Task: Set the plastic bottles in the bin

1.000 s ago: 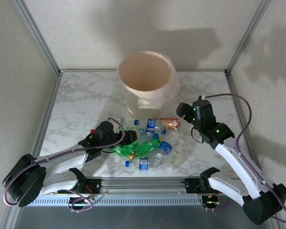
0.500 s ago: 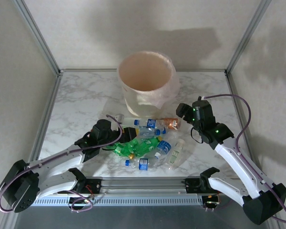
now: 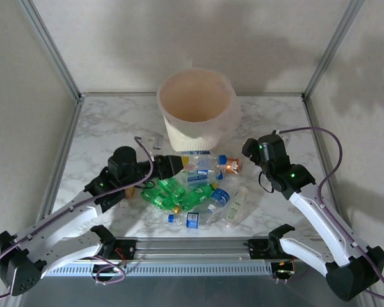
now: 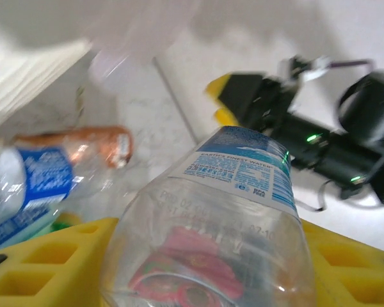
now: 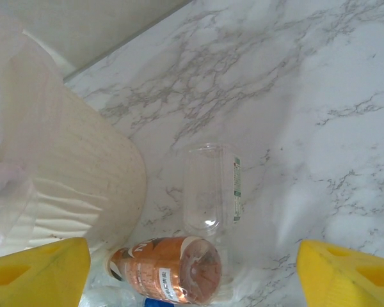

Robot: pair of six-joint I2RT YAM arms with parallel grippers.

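Observation:
My left gripper (image 3: 171, 165) is shut on a clear bottle with a blue label (image 4: 237, 211), held between its yellow fingers (image 4: 45, 262) above the left of the pile, close to the bin's front. The cream-white bin (image 3: 192, 137) stands behind the pile of bottles (image 3: 198, 192), which are clear, blue-labelled and green. The copper-brown bottle (image 5: 166, 268) lies at the bin's foot beside an empty clear bottle (image 5: 211, 192). My right gripper (image 5: 192, 272) hangs open above these two, holding nothing; from above it (image 3: 249, 148) is right of the pile.
The marble table (image 3: 115, 134) is framed by metal rails and grey walls. A small clear piece (image 3: 157, 139) lies left of the bin. The bin's thin liner (image 5: 6, 192) bulges down its side. The right arm (image 4: 320, 147) sits across from my left wrist.
The left gripper has risen out of the pile and moved back toward the bin with the clear bottle in it. The right gripper has barely shifted.

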